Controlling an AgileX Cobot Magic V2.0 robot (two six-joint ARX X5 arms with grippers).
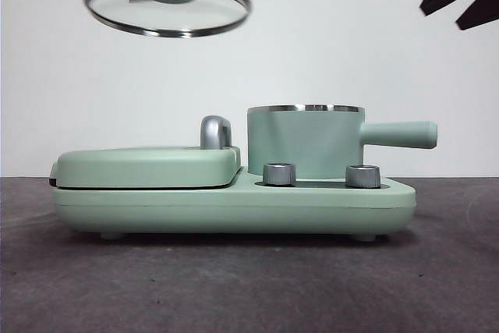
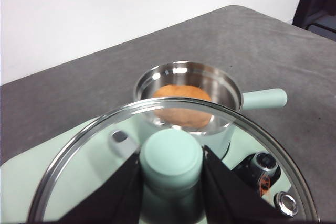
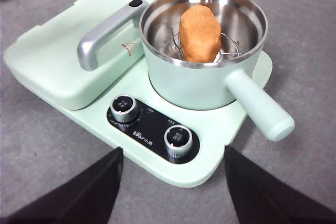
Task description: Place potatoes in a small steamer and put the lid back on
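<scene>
Front view: the glass lid (image 1: pixel 168 1) hung tilted in the air at about 11 o'clock of the small steamer (image 1: pixel 306 142), well above it and off to the side, over the flat grill cover (image 1: pixel 148 165). Open air lay between the lid's steel rim and the steamer's rim; nothing touched.

Left wrist view: the left gripper (image 2: pixel 171 182) was clamped on the lid's mint-green knob (image 2: pixel 171 158), one black jaw pressed to each side. Through and past the glass, the steamer's mouth stood uncovered.

The potato (image 3: pixel 200 32), one orange-brown oval lump, sat inside the steamer on a wire rack (image 3: pixel 231 48), its long axis running roughly 12 to 6 o'clock in the right wrist view. It stayed below the steel rim, with bare steel wall showing all round it.

The steamer's straight handle (image 3: pixel 260 106) stuck out past the edge of the green base unit (image 3: pixel 210 161), over the grey table (image 3: pixel 47 150). The chrome grill handle (image 3: pixel 102 38) lay just beside the steamer's wall, close but apart. Two steel dials (image 3: pixel 178 139) sat on the black panel in front of the steamer.

The right gripper (image 3: pixel 173 192) hovered high, jaws spread wide and holding nothing, out past the base unit's front right corner. In the front view it showed only as black tips at the top corner, at about 2 o'clock of the steamer, well apart from it.
</scene>
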